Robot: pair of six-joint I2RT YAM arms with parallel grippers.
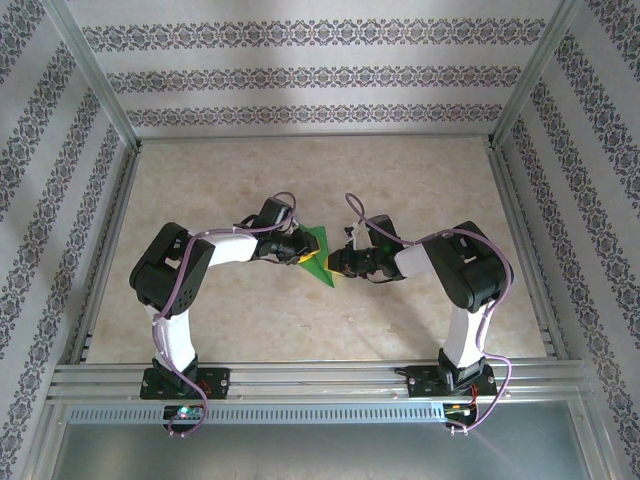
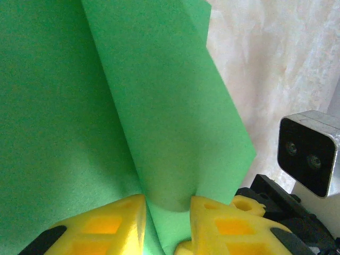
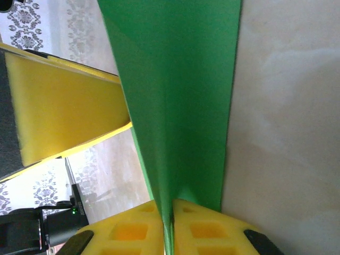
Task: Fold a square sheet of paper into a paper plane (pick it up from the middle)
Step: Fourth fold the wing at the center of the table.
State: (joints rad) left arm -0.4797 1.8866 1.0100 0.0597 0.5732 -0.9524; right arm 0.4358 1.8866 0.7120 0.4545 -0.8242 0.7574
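Yellow fingers of your right gripper pinch the folded green sheet of paper; your left gripper is partly open around its curled fold. Sheet sits between them at the middle of the table, long axis near-to-far.

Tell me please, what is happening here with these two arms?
The two robot arms are working on a green sheet of paper between them over the table. The right claw is pinched shut on a narrow, creased part of it. The left claw has its yellow fingers on both sides of a rounded fold that is not pressed flat. The sheet is partly folded, not yet a finished plane.
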